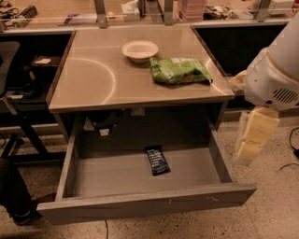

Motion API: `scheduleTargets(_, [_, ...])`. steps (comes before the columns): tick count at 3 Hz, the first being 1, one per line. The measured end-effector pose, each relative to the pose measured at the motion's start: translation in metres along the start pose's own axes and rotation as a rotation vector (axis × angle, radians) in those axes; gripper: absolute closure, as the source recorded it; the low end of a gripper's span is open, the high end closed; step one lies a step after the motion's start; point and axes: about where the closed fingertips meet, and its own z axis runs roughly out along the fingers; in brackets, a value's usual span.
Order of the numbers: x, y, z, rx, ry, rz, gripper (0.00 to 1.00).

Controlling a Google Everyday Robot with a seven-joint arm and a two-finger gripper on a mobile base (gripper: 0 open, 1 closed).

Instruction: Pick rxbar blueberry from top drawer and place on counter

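The rxbar blueberry (pixel 157 160) lies flat on the grey floor of the top drawer (pixel 140 203), a little right of the middle, its dark wrapper pointing front to back. The drawer is pulled fully out below the counter (pixel 93 77). My gripper (pixel 254 136) hangs outside the drawer's right wall, about level with its rim, well to the right of the bar and touching nothing. The white arm housing (pixel 275 70) fills the right edge above it.
On the counter stand a white bowl (pixel 139 50) and a green crinkly chip bag (pixel 180 70). A cluttered shelf with metal posts (pixel 100 13) runs along the back. A dark chair and a stand (pixel 14 135) are at the left. Speckled floor lies around the drawer.
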Motion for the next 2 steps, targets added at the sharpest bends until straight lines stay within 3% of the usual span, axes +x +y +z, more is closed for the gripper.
scheduleTargets(2, [-0.038, 0.030, 0.095, -0.137, -0.018, 0.010, 0.00])
